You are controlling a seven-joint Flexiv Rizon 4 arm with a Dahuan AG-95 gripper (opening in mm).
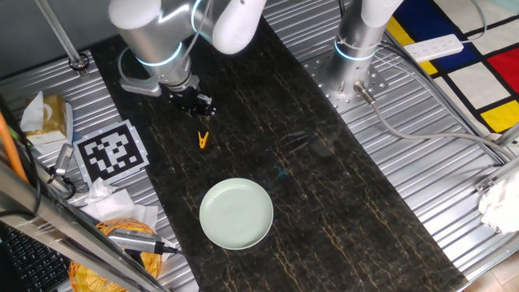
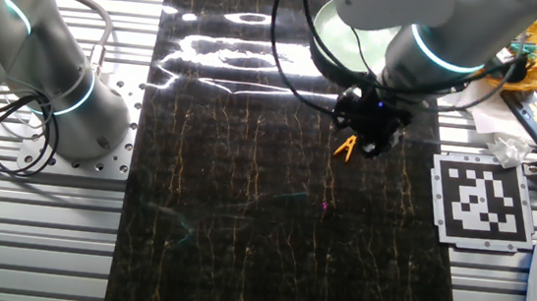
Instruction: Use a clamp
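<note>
Pale green plate nearest, flat on the dark marbled mat, bare. Farther back, tiny orange-yellow clamp on the mat, well apart from the plate, prongs toward the far side, untouched. Just beyond the clamp, black gripper hanging low under the grey arm, apart from the clamp, nothing between its fingers; wide or narrow, cannot tell. Left of the mat, black-and-white marker card on ribbed metal table.
</note>
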